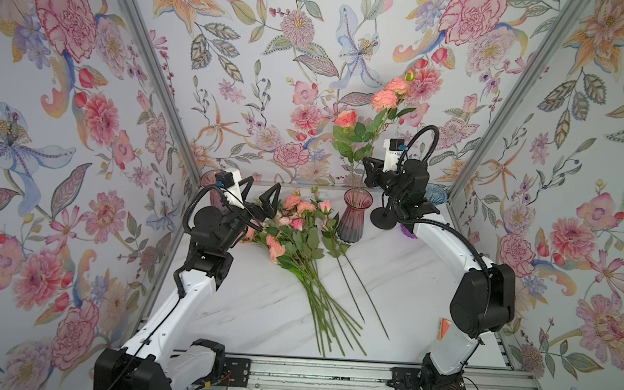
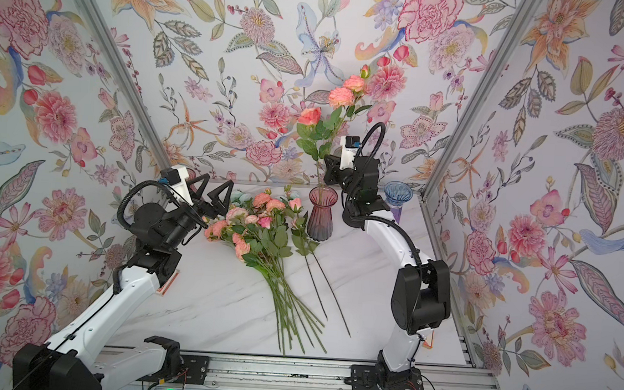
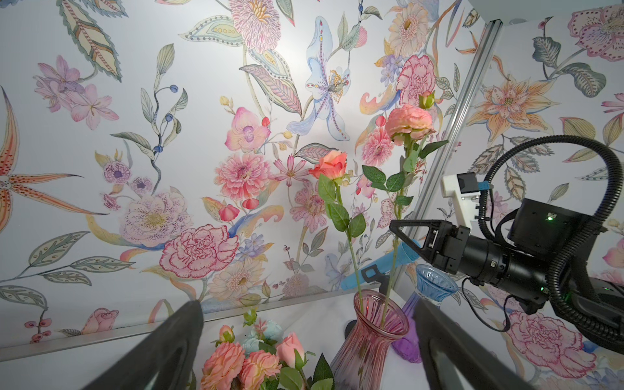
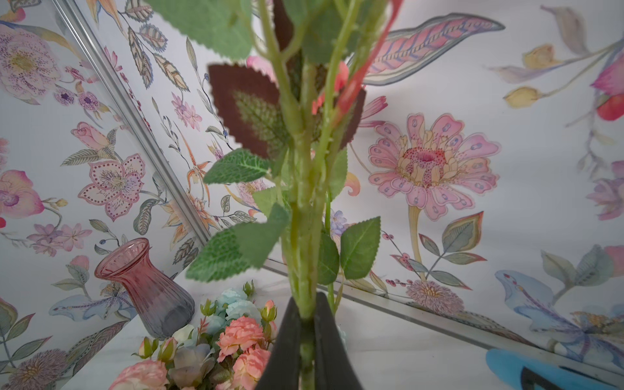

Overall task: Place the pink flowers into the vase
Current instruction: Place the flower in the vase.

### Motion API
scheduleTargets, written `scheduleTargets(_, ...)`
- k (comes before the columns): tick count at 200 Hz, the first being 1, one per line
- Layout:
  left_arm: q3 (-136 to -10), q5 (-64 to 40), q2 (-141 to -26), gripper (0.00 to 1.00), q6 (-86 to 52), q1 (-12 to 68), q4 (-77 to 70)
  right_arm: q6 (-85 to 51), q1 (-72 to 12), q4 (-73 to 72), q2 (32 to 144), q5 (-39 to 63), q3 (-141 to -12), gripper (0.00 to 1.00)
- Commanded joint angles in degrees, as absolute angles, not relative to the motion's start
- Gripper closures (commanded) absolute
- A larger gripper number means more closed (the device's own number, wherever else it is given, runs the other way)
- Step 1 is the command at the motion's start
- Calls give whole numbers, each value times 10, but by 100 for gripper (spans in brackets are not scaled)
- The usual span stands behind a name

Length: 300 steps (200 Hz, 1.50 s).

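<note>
Pinching pink flower stem (image 4: 300, 209) standing in vase (image 1: 353, 220), R gripper (image 4: 307, 300) clamps tight; L gripper (image 1: 263, 182) gapes beside pile (image 1: 296, 217).

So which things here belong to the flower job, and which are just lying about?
Job: pink flowers, rose, held stem, vase, right end effector.
Lying about: pale blue flowers, blue vase, second pink vase, black stand.

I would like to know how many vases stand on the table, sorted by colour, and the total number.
Pink: 2, the centre vase and the empty back vase
Blue top with purple base: 1, the corner vase
Total: 3
</note>
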State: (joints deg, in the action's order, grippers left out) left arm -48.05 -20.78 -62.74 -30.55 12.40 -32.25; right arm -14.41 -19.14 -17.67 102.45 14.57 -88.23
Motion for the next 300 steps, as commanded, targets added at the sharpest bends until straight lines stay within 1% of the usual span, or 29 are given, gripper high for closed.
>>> scheduleTargets(1,-473,-210,-627,0,-289,129,-343,-153,-196,-182,1037,157,-875,88)
scheduleTargets(30,-470,-213,-627,0,-288,129,-343,-140,-201,-159,1050,159,-880,82)
scheduleTargets(68,-462,-217,-630,0,-292,133,-345,-135,-202,-148,1049,157,-873,66)
scheduleTargets(85,-455,-218,-632,0,-298,136,-348,-134,-201,-149,1041,154,-865,62)
scheduleTargets(109,-448,-219,-636,0,-305,143,-343,-130,-202,-146,1024,151,-856,50)
scheduleTargets(140,-432,-212,-637,0,-319,147,-324,-116,-209,-139,987,145,-833,27)
scheduleTargets(149,-427,-211,-639,0,-327,148,-317,-109,-213,-137,975,140,-825,16)
scheduleTargets(164,-418,-213,-644,0,-341,151,-306,-98,-218,-134,954,136,-812,0)
scheduleTargets(206,-373,-209,-660,0,-397,161,-298,-65,-240,-120,888,127,-771,1)
scheduleTargets(227,-359,-214,-672,0,-419,166,-297,-26,-263,-84,859,133,-757,1)
scheduleTargets(256,-346,-204,-682,0,-444,167,-295,4,-295,-56,819,171,-716,1)
scheduleTargets(276,-345,-189,-679,0,-445,166,-285,23,-328,-22,810,181,-698,1)
scheduleTargets(300,-352,-169,-673,0,-442,166,-269,21,-367,-5,825,194,-679,1)
